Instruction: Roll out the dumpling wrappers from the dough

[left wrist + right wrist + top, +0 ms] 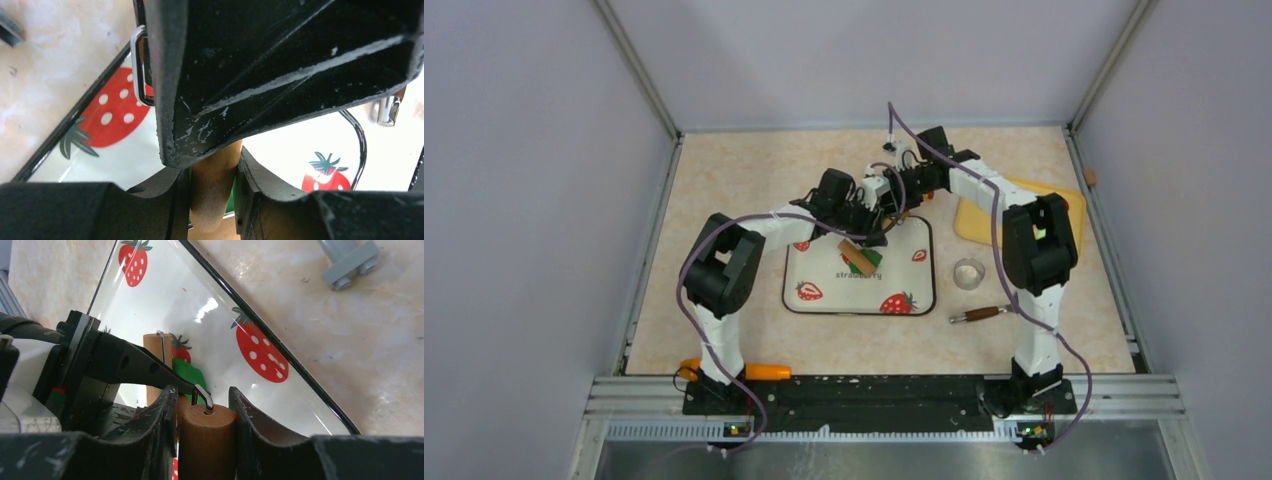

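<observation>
Dough (869,263) lies on the strawberry tray (854,298), partly under the rolling pin (856,256). Our left claw (212,185) and, beyond, right claw (202,407) each clench its wood. We fear uneven pressure could tilt it, tear the dough, or skid the tray across the desk (724,190).

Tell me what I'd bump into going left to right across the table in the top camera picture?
Orange tool → strawberry tray → clear round cutter → small brown piece by the right wall.
</observation>
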Action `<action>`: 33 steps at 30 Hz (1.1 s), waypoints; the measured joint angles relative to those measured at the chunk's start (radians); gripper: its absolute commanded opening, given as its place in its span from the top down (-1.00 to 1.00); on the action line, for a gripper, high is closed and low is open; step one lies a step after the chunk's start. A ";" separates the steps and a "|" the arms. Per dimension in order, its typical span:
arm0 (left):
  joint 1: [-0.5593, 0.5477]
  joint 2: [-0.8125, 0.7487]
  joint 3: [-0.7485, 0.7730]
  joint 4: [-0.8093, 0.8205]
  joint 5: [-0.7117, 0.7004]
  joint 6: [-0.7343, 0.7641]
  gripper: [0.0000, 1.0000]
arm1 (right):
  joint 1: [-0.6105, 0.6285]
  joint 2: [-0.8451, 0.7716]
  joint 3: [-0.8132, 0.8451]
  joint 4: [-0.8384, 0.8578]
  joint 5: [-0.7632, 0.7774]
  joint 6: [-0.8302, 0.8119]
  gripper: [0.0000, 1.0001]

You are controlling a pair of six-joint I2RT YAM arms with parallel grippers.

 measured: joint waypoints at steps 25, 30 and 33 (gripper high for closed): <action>-0.015 -0.195 -0.044 -0.156 -0.058 0.041 1.00 | 0.065 -0.068 0.080 -0.094 0.035 -0.138 1.00; -0.038 -0.117 -0.002 -0.065 -0.063 0.035 1.00 | 0.024 -0.079 0.080 -0.116 0.072 -0.179 1.00; -0.053 -0.073 0.012 -0.012 -0.063 0.031 1.00 | -0.002 -0.071 0.081 -0.143 0.073 -0.190 0.52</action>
